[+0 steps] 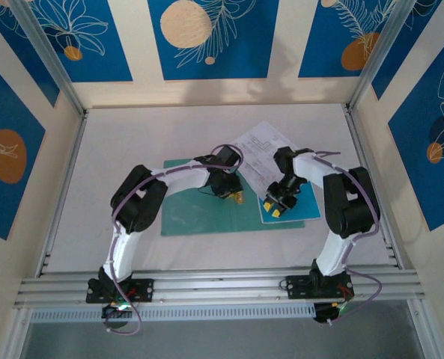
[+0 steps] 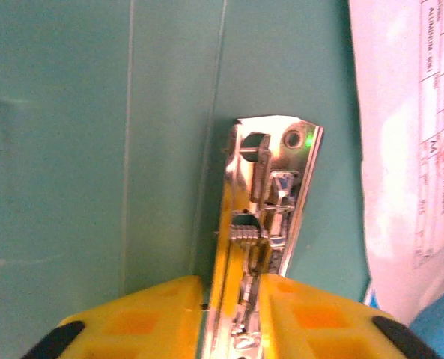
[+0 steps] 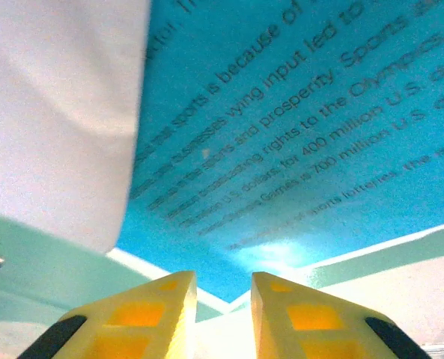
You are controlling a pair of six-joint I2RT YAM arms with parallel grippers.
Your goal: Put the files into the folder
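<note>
Left claw [image 2: 235, 290] straddles metal clip [image 2: 270, 187] on folder [image 2: 94, 149], grip unclear; right claw [image 3: 223, 288] slightly parted, empty. Cyan sheet [image 3: 319, 112] looks floppy, slick; I'd pinch its edge.

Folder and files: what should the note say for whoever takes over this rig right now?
Left gripper: straddles the metal clip of the folder; grip unclear.
Right gripper: slightly open, empty, over the blue sheet.
The folder lies open; the white sheets and the blue sheet lie loose, partly on its right side.
Done: folder is open.
Left: seat the sheets inside, close the folder.
</note>
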